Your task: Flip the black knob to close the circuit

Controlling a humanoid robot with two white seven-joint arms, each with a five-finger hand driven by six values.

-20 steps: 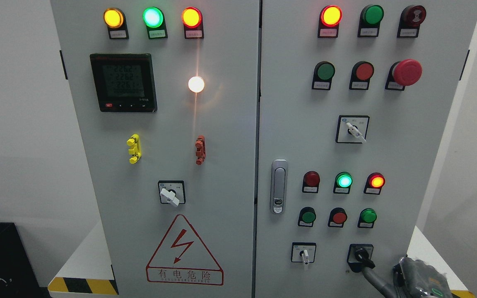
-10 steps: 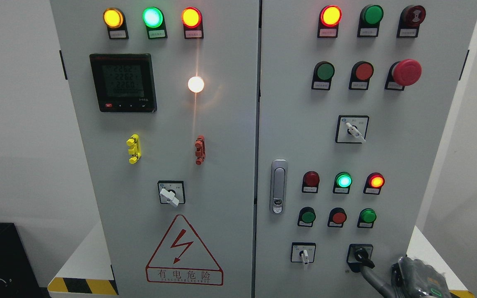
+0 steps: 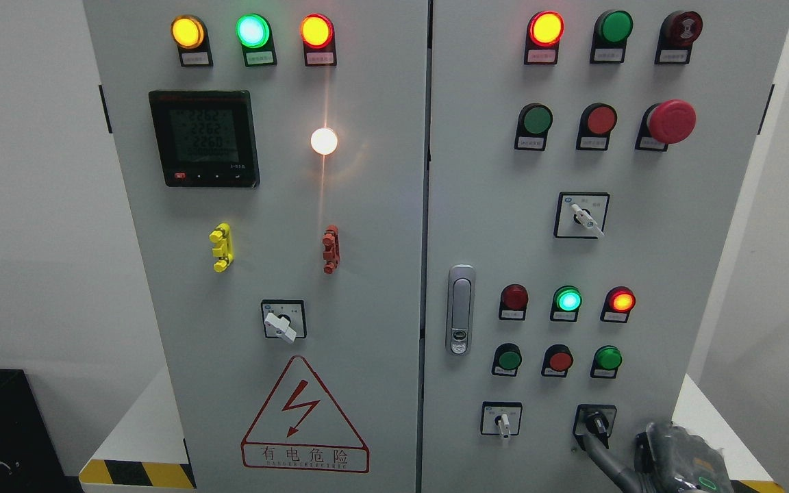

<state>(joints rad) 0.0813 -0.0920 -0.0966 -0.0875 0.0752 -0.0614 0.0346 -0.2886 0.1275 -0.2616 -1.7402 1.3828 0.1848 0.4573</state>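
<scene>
The black knob [image 3: 596,420] sits in a black square plate at the lower right of the cabinet's right door [image 3: 648,260]. Its handle points almost straight down. My right hand [image 3: 594,446] comes in at the bottom right corner, and a grey part of it reaches up and to the left until it meets the knob's lower tip. Most of the hand is cut off by the picture's bottom edge. My left hand is out of the picture.
A white-handled selector [image 3: 502,423] sits just left of the knob, with several lamps and buttons [image 3: 560,359] above. A door latch [image 3: 460,309] is at mid-height. The left door carries a meter [image 3: 204,138] and a warning triangle [image 3: 304,416]. A hazard-striped base edge [image 3: 138,472] lies below.
The black knob's handle has swung from pointing down-right to nearly straight down, and my right hand has shifted left with it. The view has barely changed.
</scene>
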